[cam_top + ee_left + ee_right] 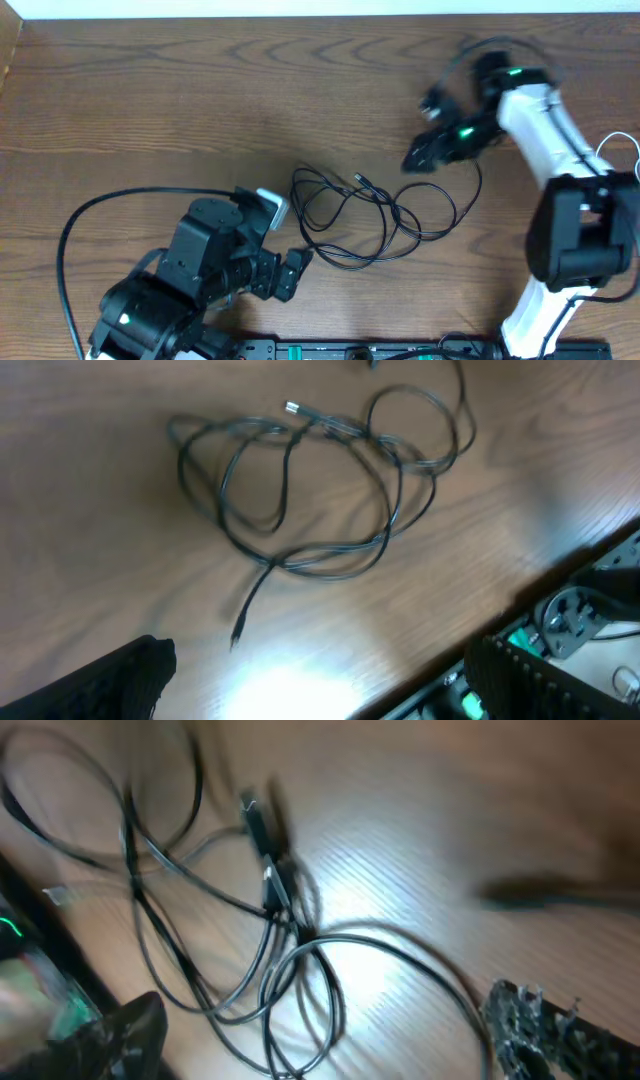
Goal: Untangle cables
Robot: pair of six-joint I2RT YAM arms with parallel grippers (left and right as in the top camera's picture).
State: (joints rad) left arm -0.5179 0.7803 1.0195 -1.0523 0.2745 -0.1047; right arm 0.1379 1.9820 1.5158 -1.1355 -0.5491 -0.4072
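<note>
Cables [360,215]: a loose tangle of thin black cords is laid in overlapping loops on the wooden surface [150,100], between the two hands; it is gripped by neither.
Left hand [292,272]: jaws spread wide and empty; positioned just beside the near left edge of the tangle.
Right hand [425,128]: jaws spread wide and empty; positioned above the far edge of the tangle.
Overhead view: both arms and the full outline of the tangle are shown together; plug detail is too small to be read.
Left wrist view: the cables [330,430] are seen ahead of the left hand [320,650]; one free cord end [238,635] trails out toward the hand, and a silver-tipped plug [292,407] lies at the far side.
Right wrist view: blurred; the cables [275,900] are seen crossing at one knot in front of the right hand [320,1020].
</note>
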